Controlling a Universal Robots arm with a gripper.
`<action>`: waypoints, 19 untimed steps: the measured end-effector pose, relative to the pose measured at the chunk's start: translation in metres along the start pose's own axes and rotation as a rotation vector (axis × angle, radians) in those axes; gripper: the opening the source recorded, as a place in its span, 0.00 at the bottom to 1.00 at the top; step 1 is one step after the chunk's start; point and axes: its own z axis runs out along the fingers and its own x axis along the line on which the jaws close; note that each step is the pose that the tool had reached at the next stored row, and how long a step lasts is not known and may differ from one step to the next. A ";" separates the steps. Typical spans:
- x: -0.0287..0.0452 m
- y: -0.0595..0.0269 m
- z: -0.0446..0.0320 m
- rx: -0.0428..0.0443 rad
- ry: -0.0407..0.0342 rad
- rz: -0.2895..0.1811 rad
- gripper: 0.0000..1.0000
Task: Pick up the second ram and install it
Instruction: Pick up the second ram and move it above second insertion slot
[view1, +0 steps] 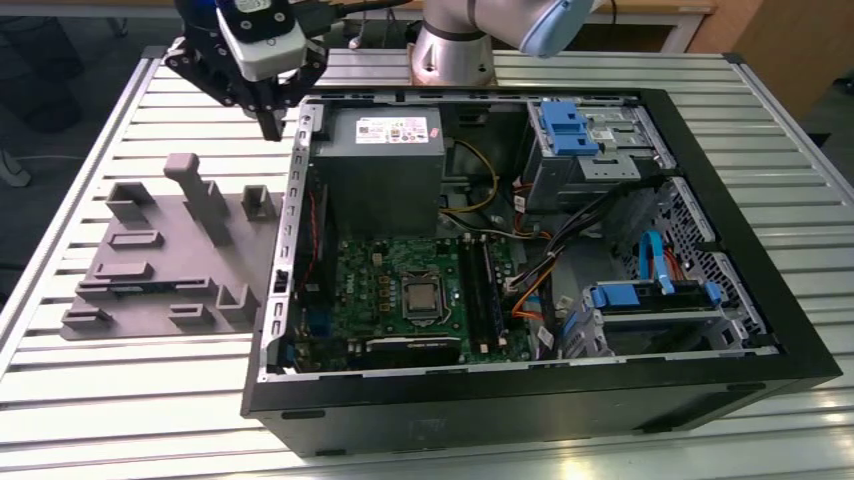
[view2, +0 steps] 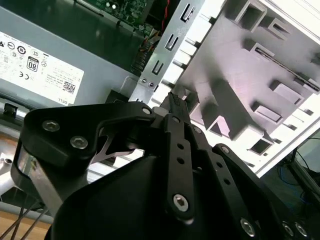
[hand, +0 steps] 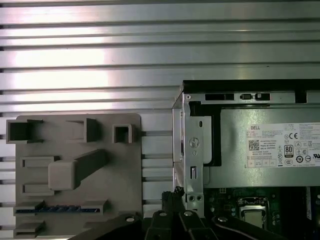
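a: there's the gripper (view1: 272, 126), hanging over the slatted table (view1: 134, 400), right by the far corner of the open computer case (view1: 534, 412), on the exterior view's left.
b: and the fingers (view2: 172, 102)?
a: pressed together to one dark point in the second wrist view. closed, gripping nothing i can see.
b: so where's the second ram (hand: 55, 209)?
a: sitting in the gray holder (hand: 120, 175). in the first wrist view it's a thin dark strip with bluish flecks, seated in a long narrow slot close to the holder's edge farthest from the arm's base. well apart from the gripper.
b: holder and case?
a: side by side on the table. the holder is toward the table's edge on the exterior view's left, its side just beside the case wall. a tall post (view1: 207, 205) rises from the holder's middle.
b: inside the case?
a: gray power supply (view1: 380, 160) in the corner nearest the gripper, green motherboard (view1: 400, 290) beyond it, long black slots (view1: 477, 300) running along the board. can't tell whether a stick sits in any of them.
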 end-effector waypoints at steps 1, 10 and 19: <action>0.0007 0.0000 0.0000 0.0000 0.0000 0.000 0.11; 0.0068 -0.0003 0.0001 0.0001 0.0000 0.000 0.11; 0.0130 -0.0006 0.0002 0.0001 0.0000 0.000 0.11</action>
